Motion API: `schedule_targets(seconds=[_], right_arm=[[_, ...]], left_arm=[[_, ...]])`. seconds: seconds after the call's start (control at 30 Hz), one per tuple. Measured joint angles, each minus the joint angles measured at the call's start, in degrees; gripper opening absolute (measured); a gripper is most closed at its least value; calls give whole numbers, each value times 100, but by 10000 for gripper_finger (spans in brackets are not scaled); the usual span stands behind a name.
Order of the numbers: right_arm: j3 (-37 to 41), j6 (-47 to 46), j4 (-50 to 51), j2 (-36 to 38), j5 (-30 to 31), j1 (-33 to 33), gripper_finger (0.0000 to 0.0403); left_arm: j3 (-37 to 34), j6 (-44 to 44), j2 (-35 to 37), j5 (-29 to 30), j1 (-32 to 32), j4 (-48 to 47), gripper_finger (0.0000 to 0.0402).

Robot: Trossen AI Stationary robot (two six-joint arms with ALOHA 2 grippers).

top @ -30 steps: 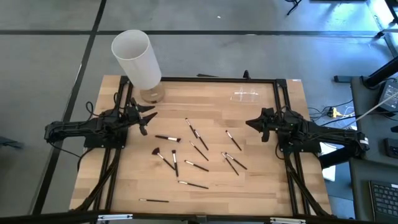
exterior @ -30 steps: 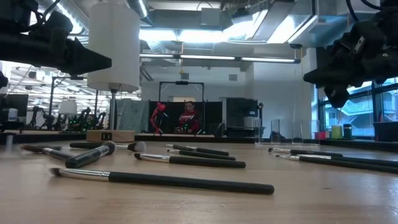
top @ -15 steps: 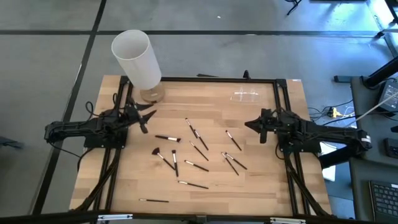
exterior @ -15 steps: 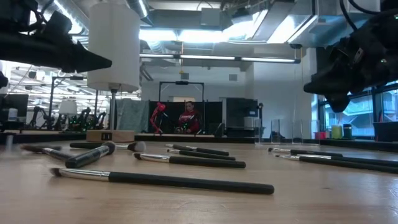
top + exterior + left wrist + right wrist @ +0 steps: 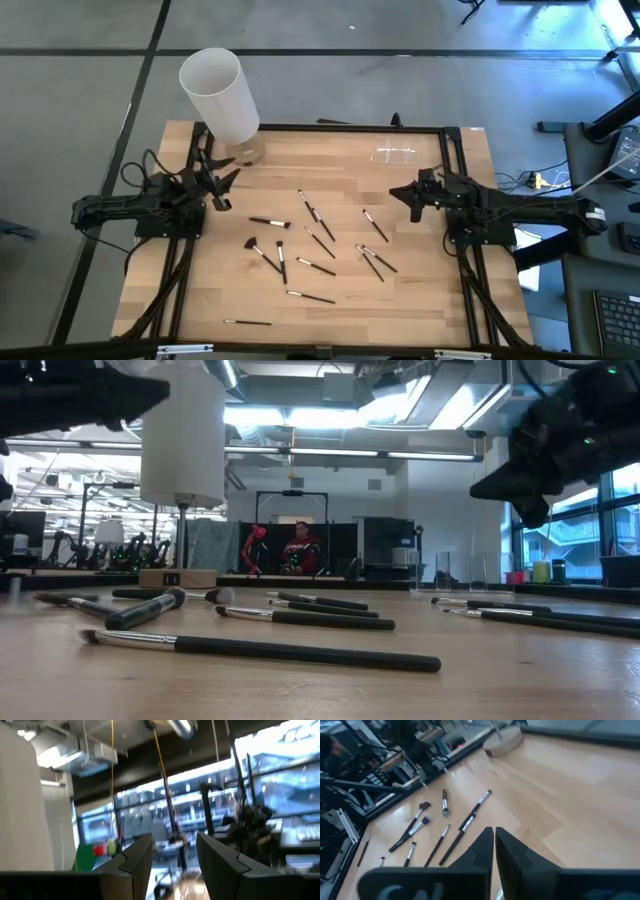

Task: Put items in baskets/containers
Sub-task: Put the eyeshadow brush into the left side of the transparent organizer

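Nearest me, a long brush lay flat on the counter, the other brushes scattered mid-counter behind it. None had gone in; all of the sorting was left. The right gripper hovered above them, jaws clenched on nothing. The left gripper hung with jaws parted, empty. Farthest, the clear holder sat empty, well apart from the white cylinder.

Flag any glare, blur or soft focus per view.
High view: sharp, even light; clear holder nearly vanishes against the wood. Low view: bright ceiling lights and windows, arms silhouetted, nearest brush soft. Left wrist view: smeared, window glare. Right wrist view: brushes mildly blurred.
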State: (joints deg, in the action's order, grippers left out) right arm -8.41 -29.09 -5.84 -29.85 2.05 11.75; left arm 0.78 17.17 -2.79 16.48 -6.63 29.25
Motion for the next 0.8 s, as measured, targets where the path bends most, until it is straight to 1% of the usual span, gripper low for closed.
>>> schedule_targets(seconds=[0.13,0.27,0.33,0.43,0.5,0.6,0.7,0.8], right_arm=[[-664,-192,711,-900,115,0,20],[-1359,-314,1733,-1889,317,0,20],[-1695,-277,2028,-2356,341,0,23],[-2141,-194,2416,-2966,323,0,38],[-2454,-187,2581,-3349,171,0,53],[-2897,-222,2870,-3897,-66,0,76],[-3320,-238,3183,-4481,-304,-22,89],[-3796,-180,3583,-5042,-448,-116,91]], left_arm=[[2,-210,2,154,4,362,148],[0,-328,-11,437,4,335,148],[0,-307,-11,577,4,290,148],[-1,-313,-12,816,2,60,148],[-9,-144,-18,1103,-2,47,148],[-26,-154,-57,1412,-2,-53,148],[-26,-276,-158,1414,-2,-50,148],[-26,-433,-273,1411,-2,-49,148]])
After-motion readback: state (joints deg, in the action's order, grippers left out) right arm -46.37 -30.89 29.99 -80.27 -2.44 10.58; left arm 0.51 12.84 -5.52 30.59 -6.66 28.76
